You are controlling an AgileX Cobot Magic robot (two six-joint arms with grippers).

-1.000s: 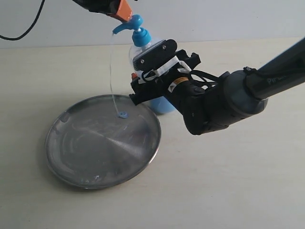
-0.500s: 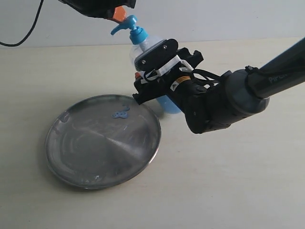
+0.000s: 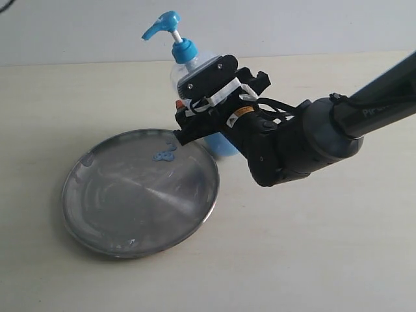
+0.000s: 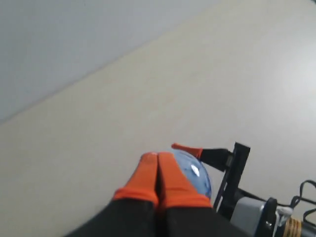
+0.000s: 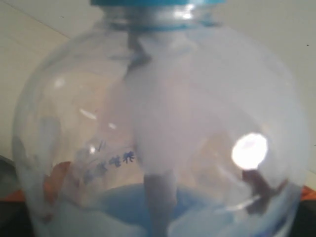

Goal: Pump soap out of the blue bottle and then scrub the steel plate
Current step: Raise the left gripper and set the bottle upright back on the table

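The blue bottle [image 3: 183,67] stands tilted at the far edge of the steel plate [image 3: 123,201], its blue pump head [image 3: 164,25] raised and free. My right gripper [image 3: 194,121] is shut on the blue bottle's body. In the right wrist view the clear bottle [image 5: 163,113] fills the frame, with light blue soap [image 5: 123,207] low inside it. A small blob of soap [image 3: 165,155] lies on the plate near its far rim. My left gripper [image 4: 157,159] is shut and holds nothing. It hovers above the bottle [image 4: 200,177] and is out of the exterior view.
The plate and bottle rest on a beige tabletop [image 3: 325,247] with a pale wall behind. The right arm [image 3: 305,140] reaches in from the right, low over the table. A faint soap smear [image 3: 133,242] sits near the plate's front rim.
My left gripper has lifted off the pump head and left the exterior view at the top. The pump head has sprung up. The soap thread has dropped onto the plate as a blob.
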